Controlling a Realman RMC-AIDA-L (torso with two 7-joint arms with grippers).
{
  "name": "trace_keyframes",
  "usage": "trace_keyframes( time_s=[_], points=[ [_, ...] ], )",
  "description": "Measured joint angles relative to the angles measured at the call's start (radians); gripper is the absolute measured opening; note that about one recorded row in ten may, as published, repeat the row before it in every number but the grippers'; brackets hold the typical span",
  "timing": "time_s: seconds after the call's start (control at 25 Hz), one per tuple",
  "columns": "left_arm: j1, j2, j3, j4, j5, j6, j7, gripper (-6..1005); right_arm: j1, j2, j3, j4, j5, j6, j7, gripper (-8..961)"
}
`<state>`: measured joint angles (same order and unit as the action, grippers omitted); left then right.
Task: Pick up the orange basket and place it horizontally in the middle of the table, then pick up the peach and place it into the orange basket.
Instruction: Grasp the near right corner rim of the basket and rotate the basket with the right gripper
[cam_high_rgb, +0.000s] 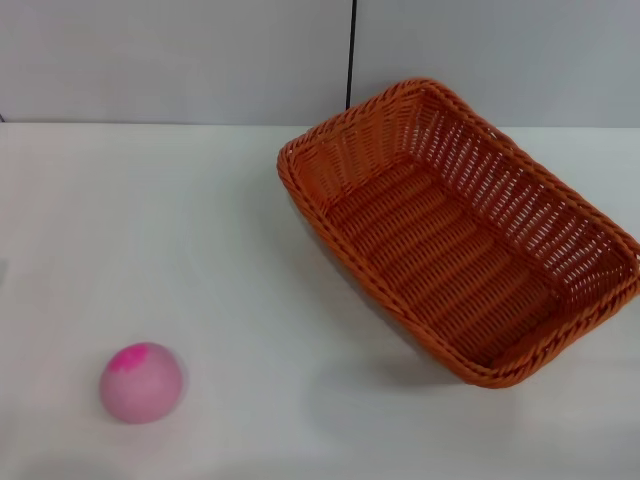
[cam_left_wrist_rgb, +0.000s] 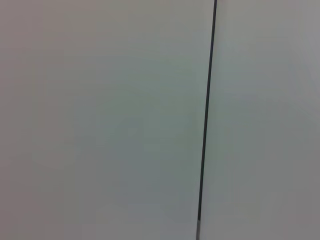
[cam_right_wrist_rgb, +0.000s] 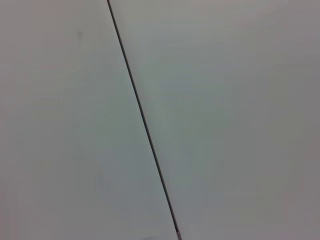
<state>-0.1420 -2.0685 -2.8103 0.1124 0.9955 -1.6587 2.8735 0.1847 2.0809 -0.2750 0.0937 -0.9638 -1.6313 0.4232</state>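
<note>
Large rectangular orange woven wicker basket (cam_high_rgb: 460, 240) lying on wide white flat tabletop (cam_high_rgb: 200, 240), right of centre, long axis running diagonally from far-left to near-right, not horizontal. Small round pale pink peach (cam_high_rgb: 142, 383) with magenta patch sitting well apart, to near left of basket.

Neither gripper showing in any view; jaw state cannot be told. Wrist cameras facing plain wall with dark seam (cam_left_wrist_rgb: 206, 115).

Judgement: basket lying on right-arm side; rotation to horizontal pending.

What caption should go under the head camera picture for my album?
An empty orange basket sits askew on the white table, with a pink peach waiting apart on the robot's left.
</note>
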Motion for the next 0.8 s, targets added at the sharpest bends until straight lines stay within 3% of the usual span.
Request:
trace_keyframes(
  time_s=[0.44, 0.64, 0.68, 0.72, 0.8],
  points=[
    [0.044, 0.002, 0.007, -0.018, 0.001, -0.011, -0.023, 826, -0.005, -0.007, -0.056, -0.078, -0.083, -0.003, 0.135, 697],
    [0.05, 0.001, 0.011, -0.016, 0.007, -0.012, -0.024, 825, -0.026, -0.01, -0.078, -0.297, -0.273, 0.004, 0.399, 696],
    [0.05, 0.001, 0.017, -0.013, 0.008, -0.008, -0.024, 824, -0.027, -0.011, -0.078, -0.413, -0.386, 0.005, 0.56, 696],
    [0.05, 0.001, 0.017, -0.013, 0.008, -0.008, -0.024, 824, -0.027, -0.011, -0.078, -0.413, -0.386, 0.005, 0.56, 696],
    [0.046, 0.0, 0.022, -0.011, 0.009, 0.001, -0.025, 823, -0.016, -0.013, -0.075, -0.546, -0.504, 0.006, 0.741, 696]
  ],
)
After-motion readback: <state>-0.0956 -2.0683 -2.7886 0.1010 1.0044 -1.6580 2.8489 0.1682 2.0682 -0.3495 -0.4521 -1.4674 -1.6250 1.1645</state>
